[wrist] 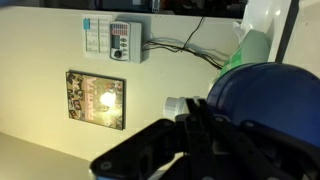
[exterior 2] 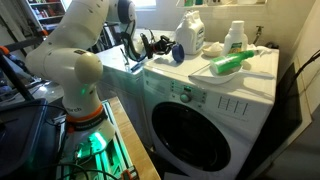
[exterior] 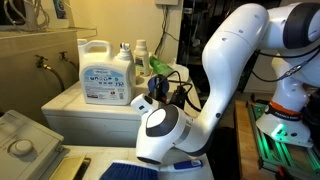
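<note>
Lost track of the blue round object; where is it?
In an exterior view, the blue round object is held above the washer top by the end effector, near the white jug.

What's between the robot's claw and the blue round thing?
Nothing shows between them. In the wrist view the blue round thing sits right behind the gripper.

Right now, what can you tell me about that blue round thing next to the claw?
The blue round thing looks like smooth, glossy dark-blue plastic with a domed shape. It is held above the white washing machine, beside a white jug. The claw is right up against it and grips it.
</note>
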`<state>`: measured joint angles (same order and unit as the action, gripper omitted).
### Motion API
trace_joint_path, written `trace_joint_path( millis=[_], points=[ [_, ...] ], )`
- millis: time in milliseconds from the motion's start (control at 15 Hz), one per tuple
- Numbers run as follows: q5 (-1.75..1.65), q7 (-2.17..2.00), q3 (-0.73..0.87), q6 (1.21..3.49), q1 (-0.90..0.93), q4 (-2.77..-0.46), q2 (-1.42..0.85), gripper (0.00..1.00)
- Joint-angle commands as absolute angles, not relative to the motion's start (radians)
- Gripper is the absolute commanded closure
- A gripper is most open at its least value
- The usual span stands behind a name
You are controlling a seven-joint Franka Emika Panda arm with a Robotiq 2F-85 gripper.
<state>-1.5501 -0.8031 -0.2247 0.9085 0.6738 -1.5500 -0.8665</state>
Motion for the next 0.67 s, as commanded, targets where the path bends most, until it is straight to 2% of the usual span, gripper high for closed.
trace_joint_path(
  millis=[0,133,200,333,600],
  points=[
    [-1.559,-0.733,-0.228,0.885,0.682,-1.502,-0.906,0.98],
    [-1.551,-0.704,-0.231,0.887,0.684,-1.488,-0.913,0.95],
    [-1.547,-0.691,-0.232,0.887,0.685,-1.48,-0.916,0.7],
    [-1.529,-0.646,-0.24,0.889,0.684,-1.467,-0.921,0.62],
    [-1.517,-0.581,-0.246,0.887,0.691,-1.436,-0.927,0.33]
  ],
)
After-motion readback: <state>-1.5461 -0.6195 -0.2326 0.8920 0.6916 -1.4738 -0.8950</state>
